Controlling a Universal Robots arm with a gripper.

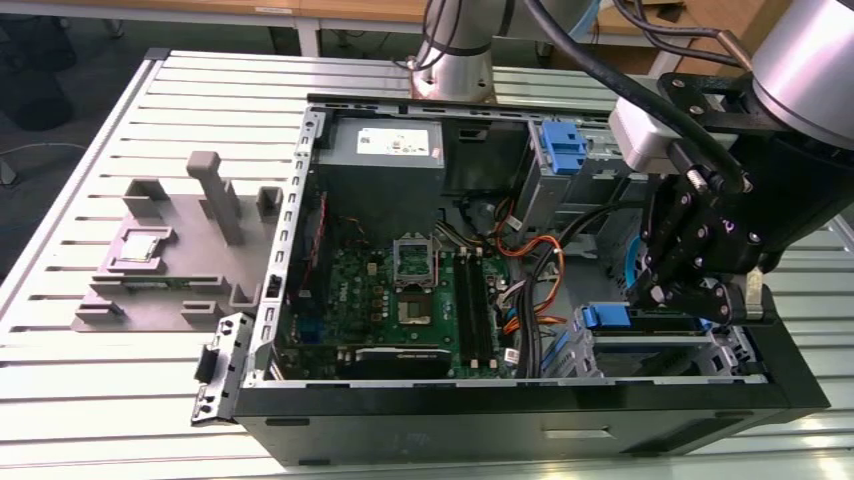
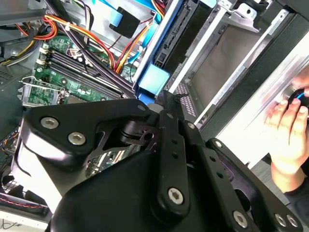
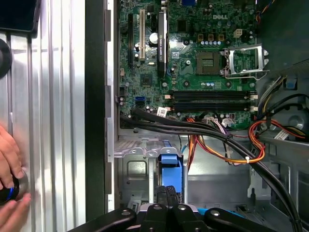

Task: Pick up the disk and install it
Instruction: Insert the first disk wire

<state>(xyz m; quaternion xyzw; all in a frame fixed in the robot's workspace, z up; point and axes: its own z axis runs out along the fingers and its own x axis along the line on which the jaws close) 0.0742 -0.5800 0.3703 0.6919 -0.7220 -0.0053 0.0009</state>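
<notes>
Gripper: we see it pressed together, tips at the blue tab.
Disk: on edge in the drive cage.

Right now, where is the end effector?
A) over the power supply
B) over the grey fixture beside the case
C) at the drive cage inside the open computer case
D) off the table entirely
C: the end effector sits high in the computer case, at the drive cage beside the blue tab.
</notes>
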